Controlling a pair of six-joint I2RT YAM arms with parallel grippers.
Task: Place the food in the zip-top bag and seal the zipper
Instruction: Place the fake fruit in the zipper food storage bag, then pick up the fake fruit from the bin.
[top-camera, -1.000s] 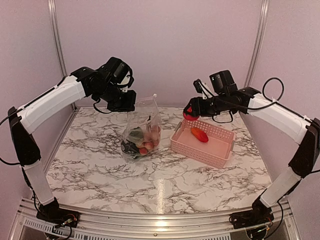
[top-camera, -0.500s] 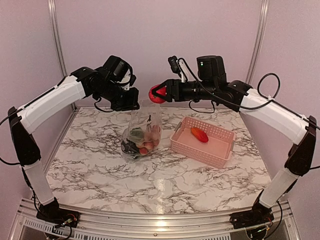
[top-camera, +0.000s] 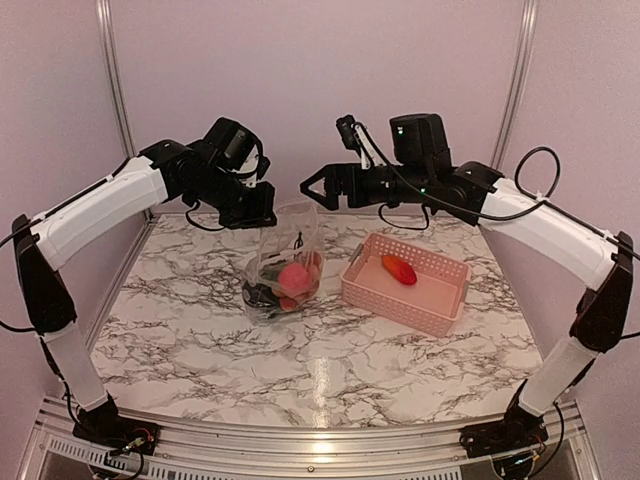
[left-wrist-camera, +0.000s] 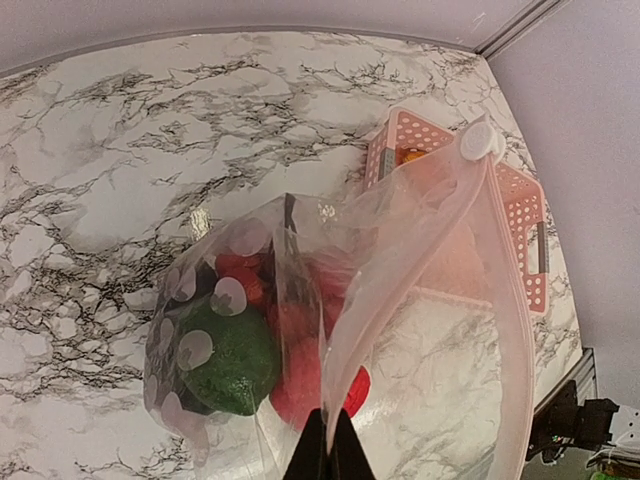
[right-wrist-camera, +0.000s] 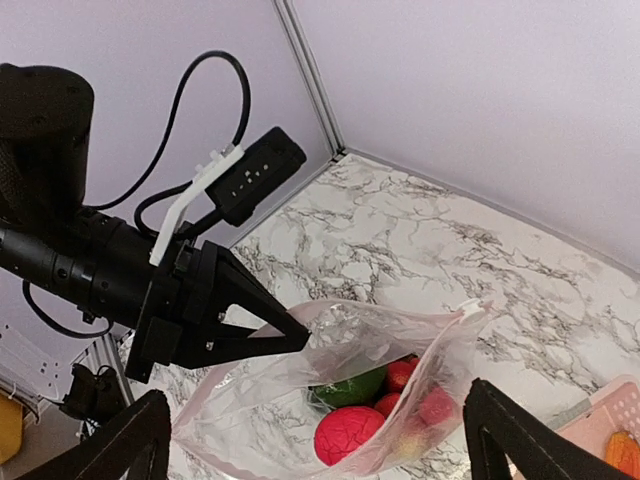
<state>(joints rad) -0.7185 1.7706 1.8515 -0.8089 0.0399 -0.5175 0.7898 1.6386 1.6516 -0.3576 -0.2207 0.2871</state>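
Observation:
The clear zip-top bag (top-camera: 288, 258) stands on the marble with its mouth open upward. My left gripper (top-camera: 263, 212) is shut on the bag's top edge, its fingertips (left-wrist-camera: 325, 452) pinching the plastic. A white tab (left-wrist-camera: 478, 141) sits at the far end of the zipper edge. Inside the bag lie a round red piece (right-wrist-camera: 345, 436), a green piece (left-wrist-camera: 226, 360) and small red berries (right-wrist-camera: 402, 373). My right gripper (top-camera: 318, 187) hangs open and holds nothing, just above the mouth of the bag (right-wrist-camera: 380, 345). An orange-red mango shape (top-camera: 399, 268) lies in the pink basket.
The pink slotted basket (top-camera: 432, 302) stands right of the bag, close to it. Metal posts and lilac walls close the back and sides. The left gripper (right-wrist-camera: 290, 338) sits a little below and left of the right gripper's fingertips.
The right gripper carried a red piece from over the basket to above the bag, then opened. The red piece now lies in the bag. The left gripper kept its hold.

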